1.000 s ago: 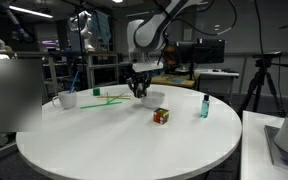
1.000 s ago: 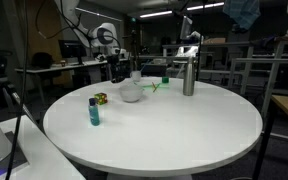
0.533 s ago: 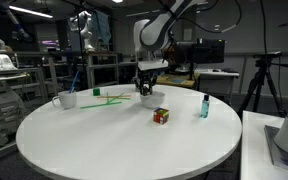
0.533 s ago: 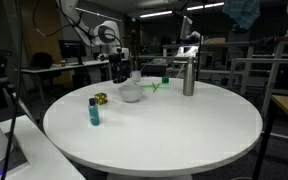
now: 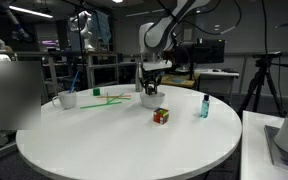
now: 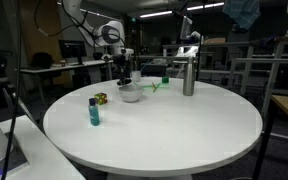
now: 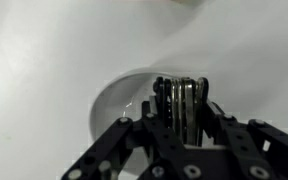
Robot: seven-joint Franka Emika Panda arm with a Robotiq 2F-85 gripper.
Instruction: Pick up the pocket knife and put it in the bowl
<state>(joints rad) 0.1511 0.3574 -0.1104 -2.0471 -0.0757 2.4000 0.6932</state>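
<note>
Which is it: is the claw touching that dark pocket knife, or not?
Touching. The wrist view shows the gripper shut on the pocket knife, pressing it from both sides with no gap, over the bowl.

There are several tables (image 5: 114, 145), and the round white one carries one bowl (image 6: 131, 95), two cubes (image 5: 161, 116), one teal bottle (image 5: 204, 106), one cup (image 5: 68, 99) and one tall metal cylinder (image 6: 188, 75). There is one knife (image 7: 184, 105) and several arms (image 5: 156, 36). At least two green sticks (image 5: 109, 97) show; their exact number is unclear.
</note>
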